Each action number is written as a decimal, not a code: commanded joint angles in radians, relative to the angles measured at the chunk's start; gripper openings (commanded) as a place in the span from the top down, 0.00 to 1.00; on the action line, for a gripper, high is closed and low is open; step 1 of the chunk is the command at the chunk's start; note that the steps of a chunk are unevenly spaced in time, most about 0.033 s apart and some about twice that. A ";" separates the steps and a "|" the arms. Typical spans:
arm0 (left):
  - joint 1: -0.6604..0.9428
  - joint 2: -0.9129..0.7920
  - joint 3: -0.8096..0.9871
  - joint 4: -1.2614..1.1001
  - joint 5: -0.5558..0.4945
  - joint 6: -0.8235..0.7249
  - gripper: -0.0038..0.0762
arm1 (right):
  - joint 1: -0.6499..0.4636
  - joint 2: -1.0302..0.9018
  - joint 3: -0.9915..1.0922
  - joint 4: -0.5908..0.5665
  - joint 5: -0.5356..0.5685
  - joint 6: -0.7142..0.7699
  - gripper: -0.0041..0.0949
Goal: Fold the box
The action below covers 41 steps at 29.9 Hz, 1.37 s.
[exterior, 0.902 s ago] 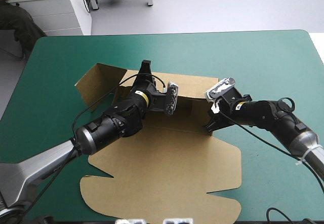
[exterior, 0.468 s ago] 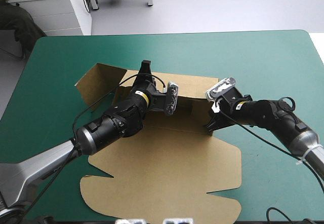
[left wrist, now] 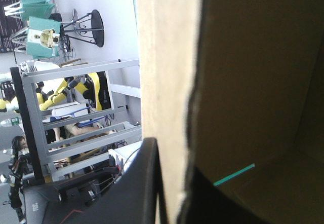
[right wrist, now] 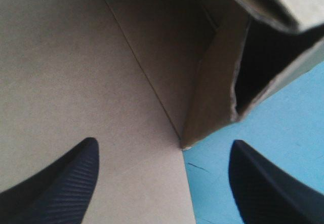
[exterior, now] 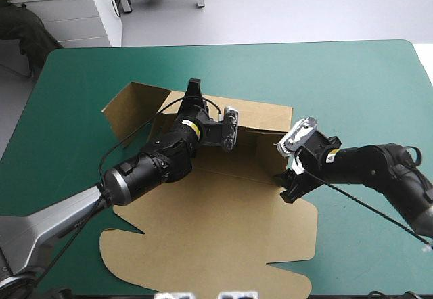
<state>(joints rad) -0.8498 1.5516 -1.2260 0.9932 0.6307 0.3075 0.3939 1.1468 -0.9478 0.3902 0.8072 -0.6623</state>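
The left gripper (left wrist: pixel 169 183) is clamped on the box (exterior: pixel 216 224). In the left wrist view one black finger lies against the outer face of a raised wall (left wrist: pixel 164 82) and the other against its shaded inner face, with the board's edge running up between them. The right gripper (right wrist: pixel 163 150) is open with nothing in it. Its fingers (right wrist: pixel 61 183) stand wide apart, one over brown board and the other over the teal-green table (right wrist: pixel 283 117). Just ahead of the gap between them is a corner of the box, where a side wall (right wrist: pixel 212 92) rises from the floor panel.

The high view shows what the wrist views cannot. The left gripper (exterior: pixel 193 96) reaches across the tray to near the middle of the far wall (exterior: pixel 260 113). The right gripper (exterior: pixel 289 185) sits low at the tray's near right corner, where the raised part meets the flat sheet (exterior: pixel 203 238). A flap (exterior: pixel 132 109) splays outward towards the table's left edge. The flat sheet, with notched and rounded edges, spreads from the raised part to the near edge of the table.

Only the right wrist view shows that the side wall is doubled over, with a dark hollow between its layers. Only the left wrist view shows a thin teal-green sliver (left wrist: pixel 233 175) through a slit low in the box's inside.

The box lies about mid-table (exterior: pixel 352 76), with bare cover beyond it and on both sides.
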 commanded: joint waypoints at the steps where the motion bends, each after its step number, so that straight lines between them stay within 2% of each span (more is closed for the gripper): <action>1: -0.005 -0.012 -0.047 -0.055 0.036 -0.086 0.96 | 0.001 -0.110 -0.025 -0.062 -0.053 0.050 0.18; 7: 0.029 -0.012 -0.124 -0.068 0.043 -0.134 0.96 | 0.001 -0.191 -0.025 -0.271 -0.071 0.224 0.18; 10: 0.071 -0.012 -0.139 -0.077 0.056 -0.148 0.96 | 0.001 -0.203 -0.025 -0.315 -0.070 0.271 0.19; 18: 0.139 -0.012 -0.143 -0.084 0.114 -0.167 0.96 | 0.001 -0.203 -0.025 -0.312 -0.129 0.310 0.19; 32: 0.143 -0.012 -0.229 -0.146 0.093 -0.167 0.95 | 0.001 -0.203 -0.025 -0.299 -0.161 0.306 0.19; 35: 0.143 -0.012 -0.229 -0.179 0.075 -0.167 0.95 | 0.001 -0.203 -0.025 -0.282 -0.200 0.311 0.22; 39: 0.143 -0.009 -0.227 -0.204 0.054 -0.160 0.95 | 0.001 -0.194 -0.029 -0.269 -0.277 0.412 0.27; 41: 0.143 0.003 -0.227 -0.202 0.051 -0.147 0.95 | 0.001 -0.180 -0.033 -0.273 -0.290 0.422 0.35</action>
<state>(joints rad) -0.7039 1.5845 -1.4192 0.8018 0.7414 0.1847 0.3939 0.9638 -0.9478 0.1109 0.6134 -0.2713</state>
